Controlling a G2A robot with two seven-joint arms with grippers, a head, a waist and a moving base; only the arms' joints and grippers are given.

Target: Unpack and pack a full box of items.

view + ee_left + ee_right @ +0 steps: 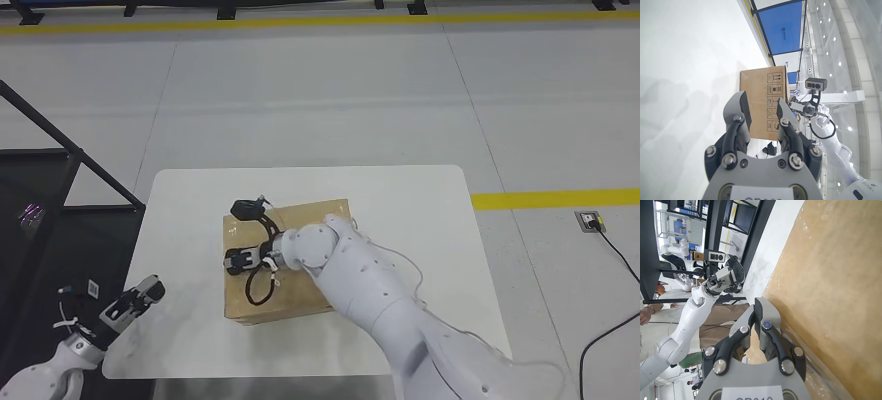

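Currently sitting shut on white table [420, 220]: brown cardboard box [305, 213], handling symbols [774, 102] lining one side, top partly hiding under right gripper [232, 262], jaws meeting, holding nothing. Hovering by table's near corner, jaws gaping empty: left gripper [150, 292].

A closed brown cardboard box [318, 211] stands flat mid-way on the white table [430, 220].

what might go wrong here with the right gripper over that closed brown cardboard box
1. The right gripper, shut, sits near an edge of the closed brown cardboard box; it may slip on the glossy top.
2. The left gripper is open and apart from the box, so nothing braces it; a push could slide it across the white table.
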